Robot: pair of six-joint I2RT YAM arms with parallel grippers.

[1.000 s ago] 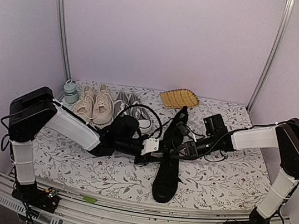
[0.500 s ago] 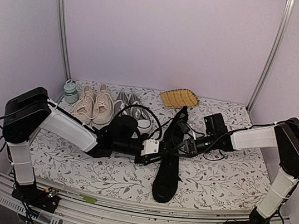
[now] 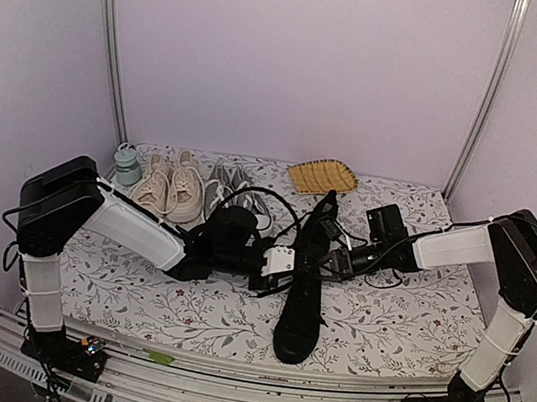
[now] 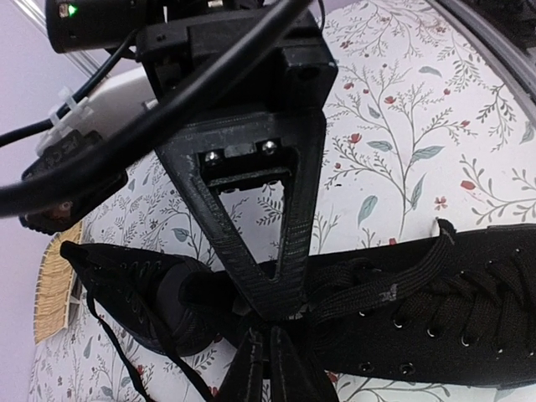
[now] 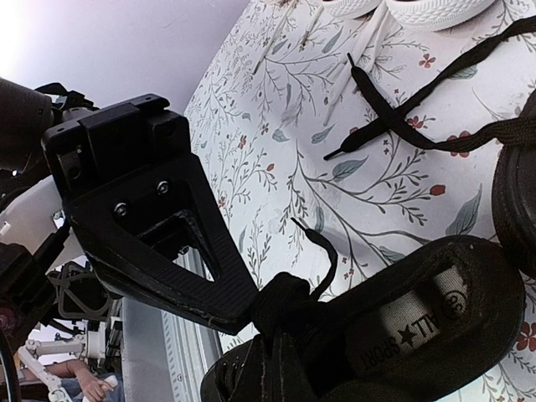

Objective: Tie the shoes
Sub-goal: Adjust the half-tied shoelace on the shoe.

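Observation:
Two black shoes lie end to end on the flowered cloth, the near shoe [image 3: 299, 317] with its toe toward me and the far shoe [image 3: 325, 213] behind it. My left gripper [image 3: 299, 267] reaches in from the left, its fingers closed over the near shoe's [image 4: 452, 327] laces [image 4: 394, 289] at the top eyelets, tips together [image 4: 272, 325]. From the right, my right gripper [image 3: 320, 256] is shut on a bunched black lace [image 5: 289, 303] at the shoe's opening [image 5: 419, 322]. Loose lace ends [image 5: 394, 126] trail across the cloth.
At the back left stand a beige pair [image 3: 171, 192] and a grey pair with white toe caps [image 3: 241, 198]. Next to the beige pair stands a small pale green bottle [image 3: 127, 164]. A yellow woven basket [image 3: 322, 177] lies at the back centre. Metal posts flank the table.
My left gripper has stayed at the shoe's laces and its fingers have closed. The right gripper has stayed put on its lace.

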